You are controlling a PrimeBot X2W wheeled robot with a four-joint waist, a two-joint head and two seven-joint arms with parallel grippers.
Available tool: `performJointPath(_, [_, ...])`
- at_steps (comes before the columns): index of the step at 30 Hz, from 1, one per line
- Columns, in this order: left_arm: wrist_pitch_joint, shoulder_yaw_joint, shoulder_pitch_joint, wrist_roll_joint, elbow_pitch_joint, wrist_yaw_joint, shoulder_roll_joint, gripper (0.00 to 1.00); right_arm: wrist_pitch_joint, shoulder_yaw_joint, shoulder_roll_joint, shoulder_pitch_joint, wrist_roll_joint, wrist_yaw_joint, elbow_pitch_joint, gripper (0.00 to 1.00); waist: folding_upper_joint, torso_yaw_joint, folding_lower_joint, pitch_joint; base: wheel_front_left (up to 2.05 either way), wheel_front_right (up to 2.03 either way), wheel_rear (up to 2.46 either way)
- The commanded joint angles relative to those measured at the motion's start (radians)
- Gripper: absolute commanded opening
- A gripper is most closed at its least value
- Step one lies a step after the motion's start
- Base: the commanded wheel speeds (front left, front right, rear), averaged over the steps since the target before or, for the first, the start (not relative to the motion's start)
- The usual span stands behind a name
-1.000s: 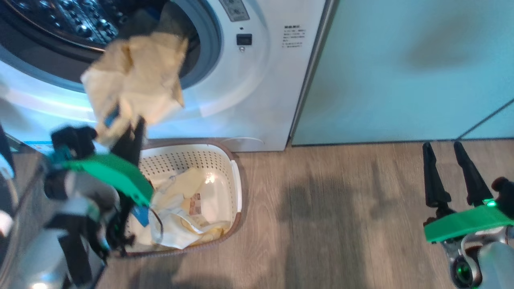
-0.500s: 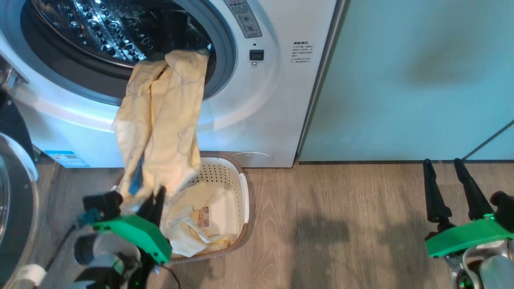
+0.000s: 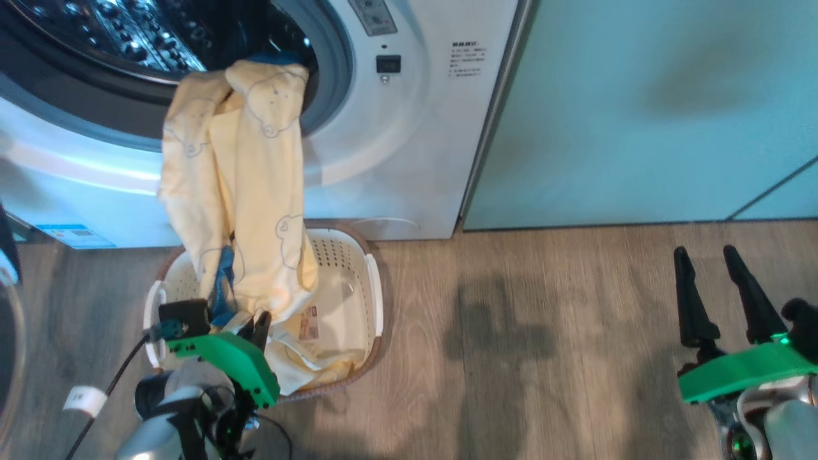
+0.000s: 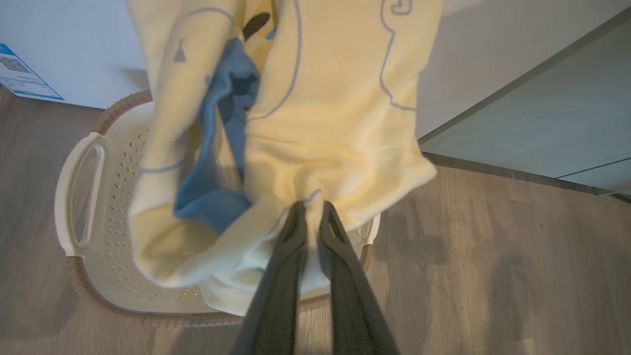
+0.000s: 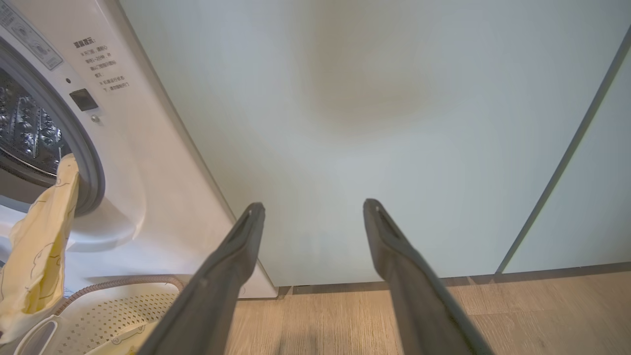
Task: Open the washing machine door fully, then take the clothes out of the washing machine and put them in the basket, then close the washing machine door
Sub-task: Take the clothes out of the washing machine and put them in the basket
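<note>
Nearest the camera, the left gripper has its two fingers pinched tight on the bottom hem of a yellow bear-print garment, right over the basket. There's already a crumpled pile of clothes in there. Way off to the right, the right gripper hangs over the wood floor with its fingers spread and nothing in them. Further back, the garment runs up from the pinch to the washing machine, and its top end is draped over the grey drum ring. So the trick here is probably to pull out and away until that top end slips off the lip, and only then drop it over the basket, otherwise half of it lands on the floor. It's hard to tell what's left in the drum, since the hanging cloth covers the lower opening and the frame cuts off the rest. The washing machine door is just a sliver at the left edge.
</note>
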Motion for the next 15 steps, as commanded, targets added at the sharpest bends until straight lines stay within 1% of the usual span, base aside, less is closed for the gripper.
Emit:
performJointPath(1, [0.005, 0.020, -0.049, -0.008, 0.048, -0.013, 0.006, 0.00, -0.010, 0.018, -0.017, -0.047, 0.000, -0.003, -0.036, 1.00, 0.0000, -0.016, -0.0001, 0.028, 0.00, 0.00, 0.00])
performJointPath(6, [0.043, -0.007, -0.122, -0.025, 0.233, -0.039, -0.022, 0.00, -0.010, 0.023, -0.010, -0.073, 0.000, -0.003, -0.039, 1.00, 0.0000, -0.042, -0.0001, 0.082, 0.00, 0.00, 0.00])
performJointPath(7, [0.043, -0.007, -0.122, -0.025, 0.233, -0.039, -0.022, 0.00, -0.010, 0.023, -0.010, -0.073, 0.000, -0.003, -0.039, 1.00, 0.0000, -0.042, -0.0001, 0.082, 0.00, 0.00, 0.00])
performJointPath(11, [0.084, -0.032, -0.161, -0.042, 0.322, -0.046, -0.031, 0.00, -0.010, 0.025, -0.006, -0.094, 0.001, -0.003, -0.043, 1.00, 0.0000, -0.059, -0.0001, 0.126, 0.00, 0.00, 0.00])
performJointPath(15, [0.099, -0.056, -0.186, -0.060, 0.356, -0.047, -0.027, 0.00, -0.010, 0.023, -0.001, -0.112, 0.002, -0.003, -0.046, 1.00, 0.0000, -0.073, -0.0001, 0.162, 0.00, 0.00, 0.00])
